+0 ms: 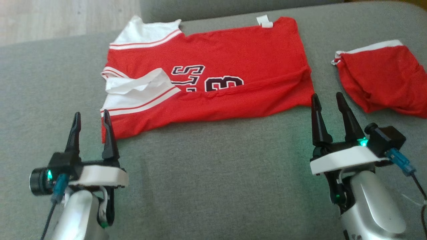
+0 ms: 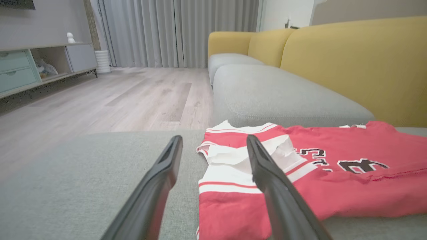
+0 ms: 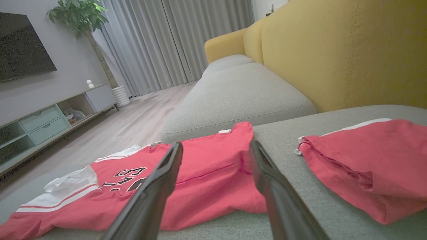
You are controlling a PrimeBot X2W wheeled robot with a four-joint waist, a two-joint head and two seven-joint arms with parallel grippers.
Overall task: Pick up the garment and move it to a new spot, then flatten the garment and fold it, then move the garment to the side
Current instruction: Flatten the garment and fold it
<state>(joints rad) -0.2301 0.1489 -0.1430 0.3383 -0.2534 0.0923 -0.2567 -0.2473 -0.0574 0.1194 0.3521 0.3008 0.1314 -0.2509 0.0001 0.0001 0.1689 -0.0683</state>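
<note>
A red jersey garment (image 1: 220, 70) with white sleeves and black numbering lies folded lengthwise on the grey sofa cushion (image 1: 213, 173). My left gripper (image 1: 90, 117) stands open at the garment's near left corner, empty; in the left wrist view the garment (image 2: 333, 186) lies just ahead and to the right of my left gripper (image 2: 213, 141). My right gripper (image 1: 327, 98) stands open beside the garment's near right corner, holding nothing. In the right wrist view the garment (image 3: 206, 186) spreads left beyond my right gripper (image 3: 215, 146).
A second red piece with a white band (image 1: 383, 76) lies crumpled on the cushion at the right, also red cloth (image 3: 367, 166) in the right wrist view. Yellow sofa back (image 3: 333, 56) rises behind. Wooden floor (image 2: 100, 100) lies beyond the cushion's left edge.
</note>
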